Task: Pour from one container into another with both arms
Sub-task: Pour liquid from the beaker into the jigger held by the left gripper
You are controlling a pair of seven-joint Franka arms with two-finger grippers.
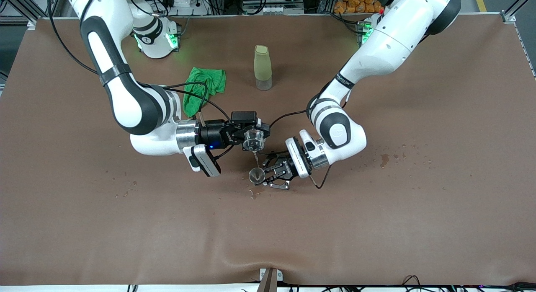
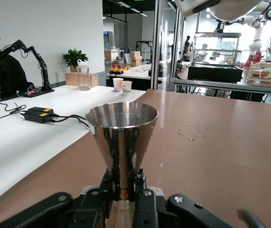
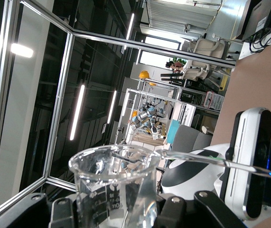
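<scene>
Right claw [image 1: 253, 138] grips a tilted small clear glass cup [image 1: 253, 140] – above the silver hourglass-shaped metal jigger [image 1: 256, 175] clamped upright in the left claw [image 1: 265, 176].

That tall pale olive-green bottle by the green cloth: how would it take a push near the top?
The tall pale olive-green bottle stands upright on a narrow clear base, so it probably tips rather than slides. It looks smooth, likely slippery to grip. Its weight can't be judged; contents aren't visible.

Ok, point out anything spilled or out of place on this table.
Wet spots on the table: one patch toward the left arm's end, another toward the right arm's end. Droplets lie beside the jigger. A crumpled green cloth lies near the bottle.
</scene>
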